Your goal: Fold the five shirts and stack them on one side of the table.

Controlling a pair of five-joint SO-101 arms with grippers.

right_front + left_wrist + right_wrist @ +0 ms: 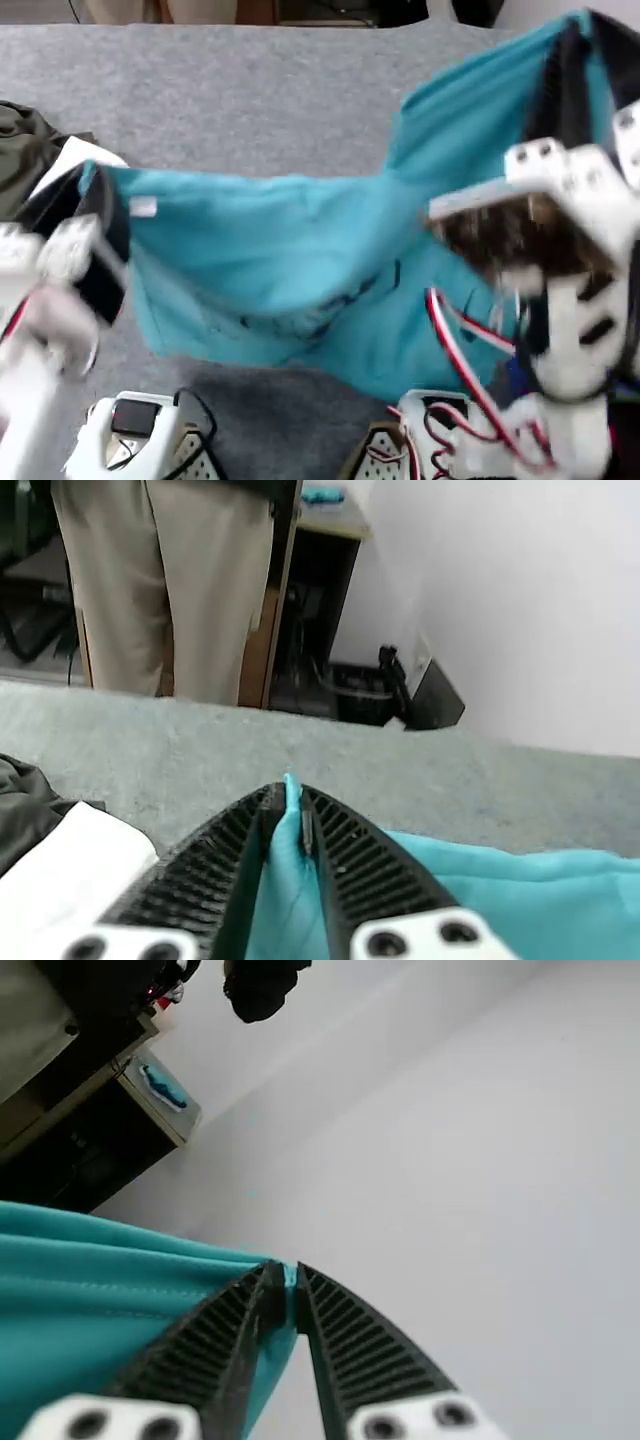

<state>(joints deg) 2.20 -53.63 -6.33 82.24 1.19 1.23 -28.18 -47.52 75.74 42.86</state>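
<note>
High view has the teal shirt [300, 260] stretched over the grey table [250, 90], its long axis running arm to arm: left gripper [287, 805] clamped on one corner, right gripper [283, 1278] pinching the opposite, higher corner

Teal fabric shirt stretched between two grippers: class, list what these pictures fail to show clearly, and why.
1. Teal fabric shirt: high view, its right part hidden behind an arm; dark print blurred.
2. Dark olive garment: high view, cut off by the left edge.
3. White cloth: left wrist view, partly hidden by the left gripper.
</note>
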